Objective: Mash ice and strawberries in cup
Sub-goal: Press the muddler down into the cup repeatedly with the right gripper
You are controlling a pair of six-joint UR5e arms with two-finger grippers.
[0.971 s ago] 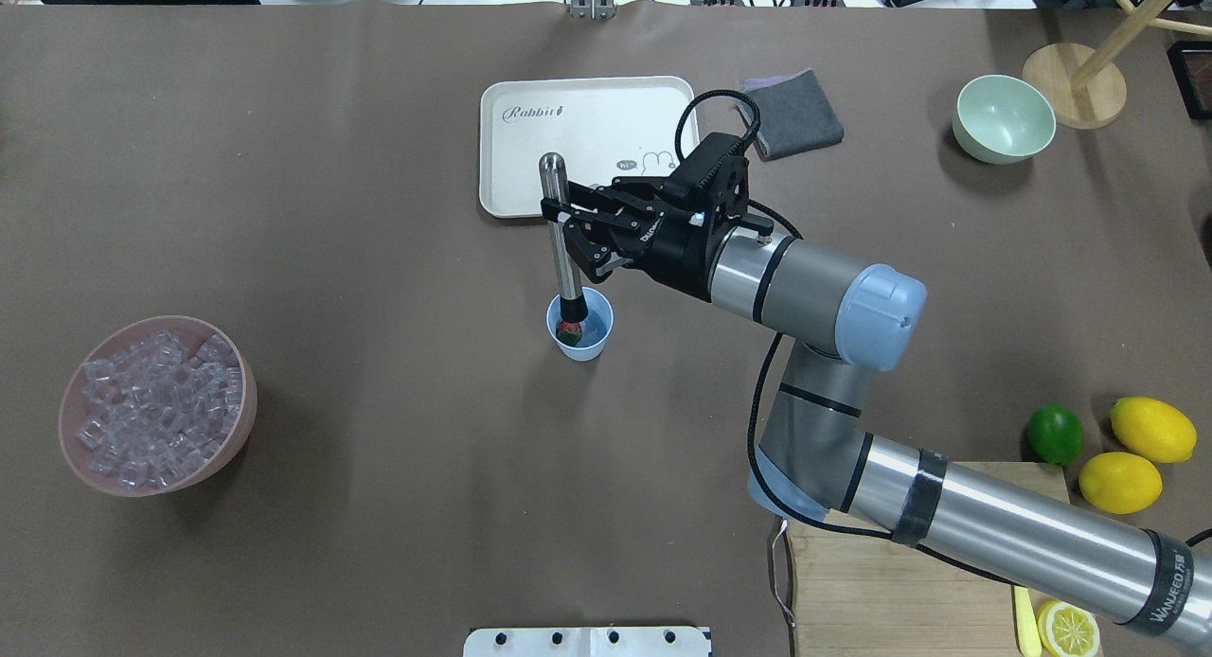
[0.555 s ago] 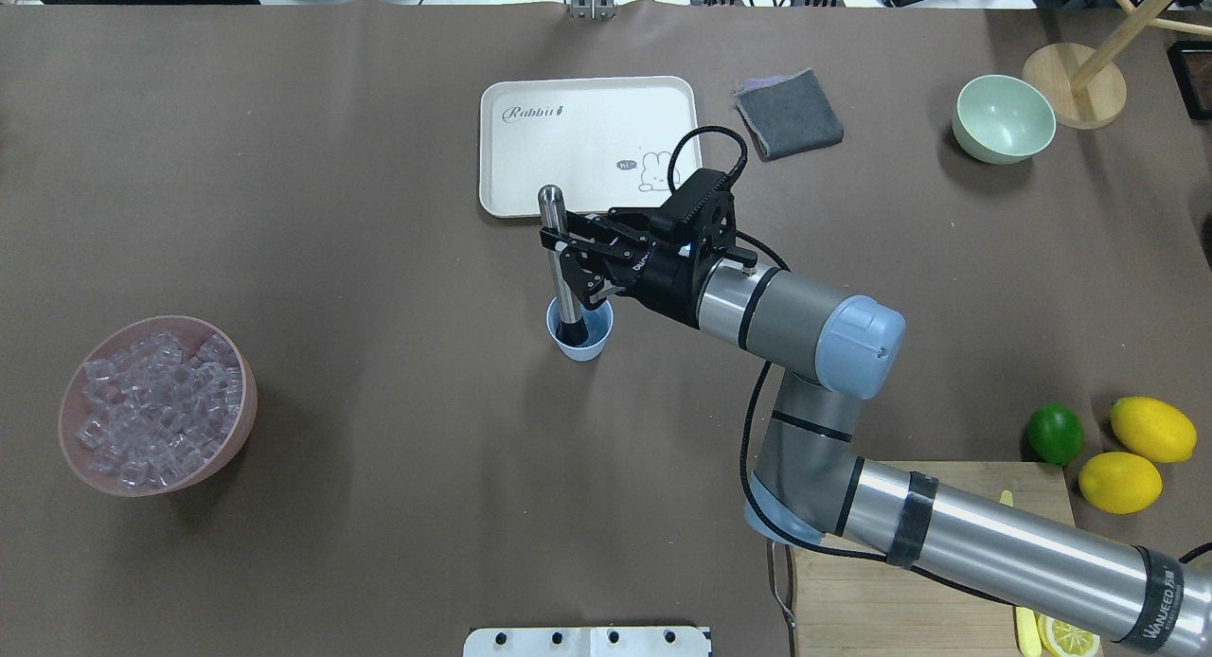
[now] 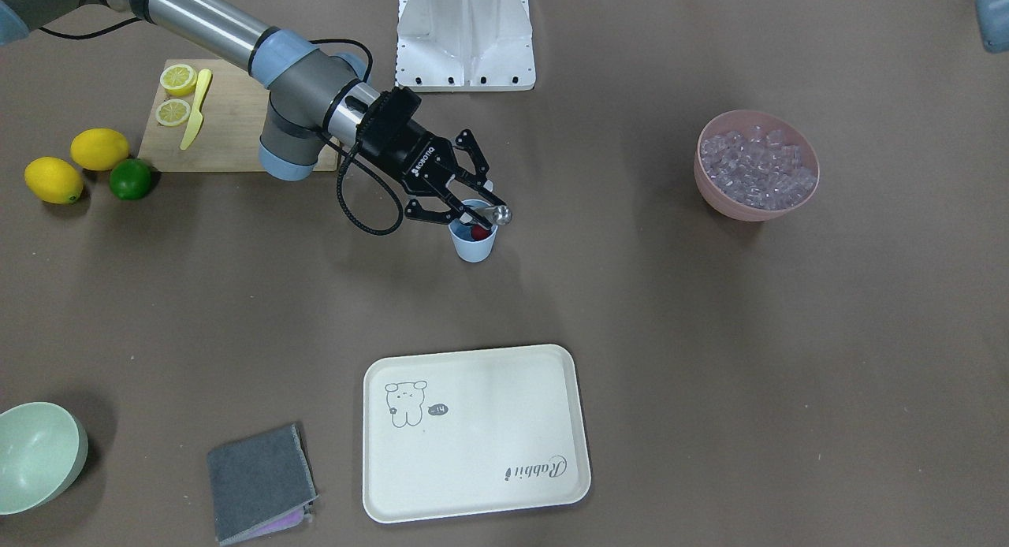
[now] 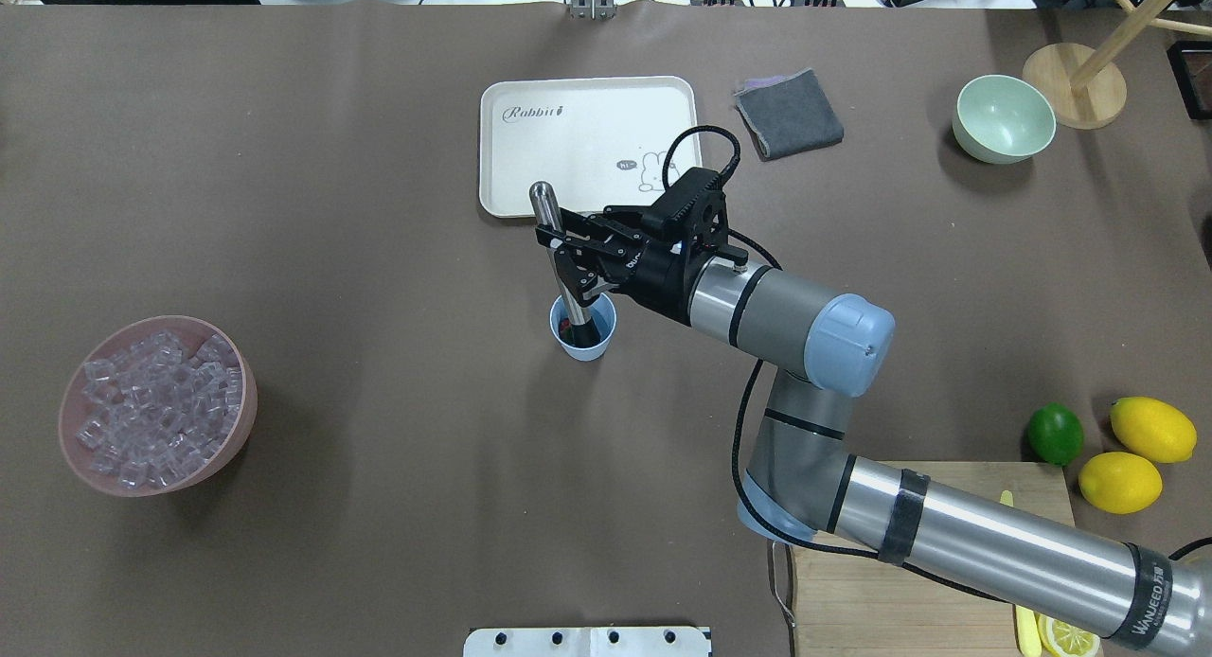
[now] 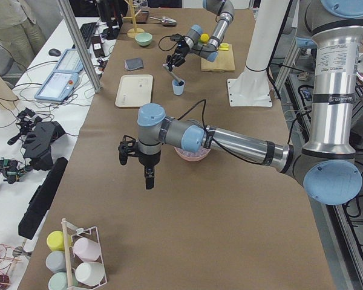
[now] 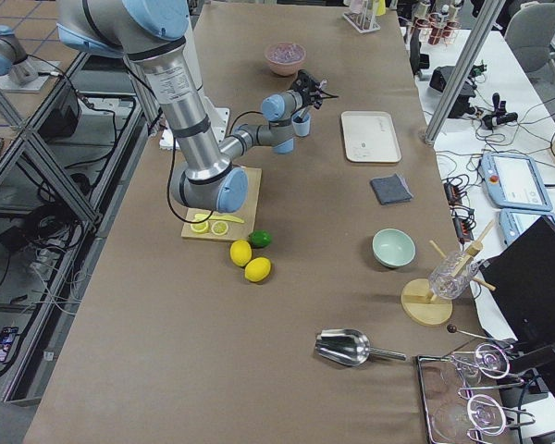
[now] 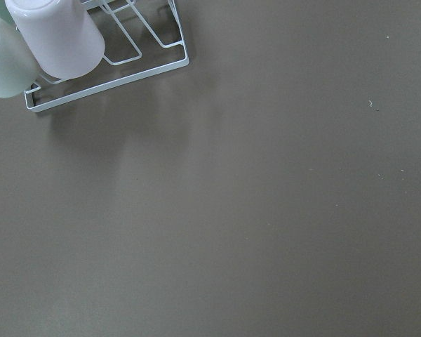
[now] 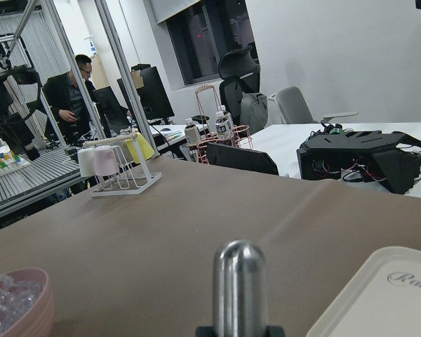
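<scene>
Steel muddler (image 4: 543, 201), clamped in the right jaws, leans into the blue cup (image 4: 589, 347) just below them, its head by the strawberry (image 3: 478, 232). Pressing straight down should keep the light cup upright. The ice (image 4: 151, 401) lies well apart from them. The left jaws are open.

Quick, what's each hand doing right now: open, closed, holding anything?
Right hand: closed on the metal masher, whose tip is in the blue cup.
Left hand: open, holding nothing.
</scene>
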